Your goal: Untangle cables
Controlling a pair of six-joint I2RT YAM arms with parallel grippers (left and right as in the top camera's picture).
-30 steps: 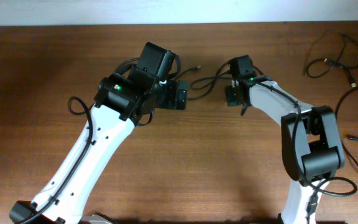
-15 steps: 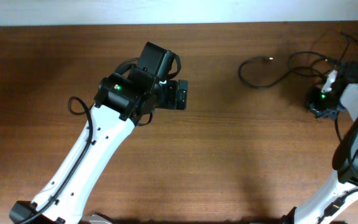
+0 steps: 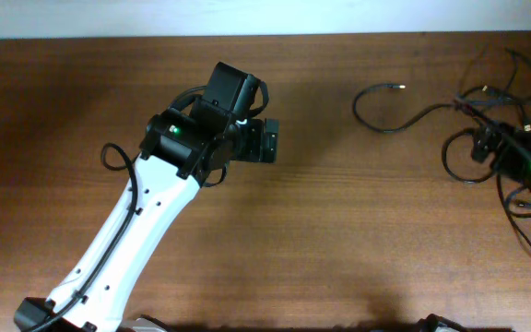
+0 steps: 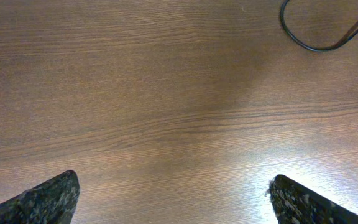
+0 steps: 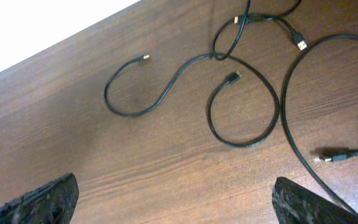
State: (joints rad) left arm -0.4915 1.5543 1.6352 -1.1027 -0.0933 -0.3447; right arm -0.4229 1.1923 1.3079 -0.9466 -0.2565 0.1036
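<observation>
Several thin black cables lie at the table's right side. One loose cable [image 3: 382, 126] curls from a small plug near the far edge toward the tangle [image 3: 492, 97]. In the right wrist view this S-shaped cable [image 5: 143, 107] joins a round loop [image 5: 244, 142] and a long cord [image 5: 289, 127], with small metal-tipped plugs around them. My right gripper [image 3: 480, 146] hovers over the tangle's left part, open and empty [image 5: 176, 200]. My left gripper [image 3: 271, 141] is open over bare wood [image 4: 173, 200], far left of the cables. A bit of one cable [image 4: 312, 46] shows at the left wrist view's top right.
The table's far edge [image 3: 339, 36] meets a white wall close behind the cables. More cable loops [image 3: 524, 207] lie under and beside my right arm at the table's right edge.
My right gripper swung from mid-table to the far right, dragging a cable with it, then opened and let it go. The left arm has not moved.
</observation>
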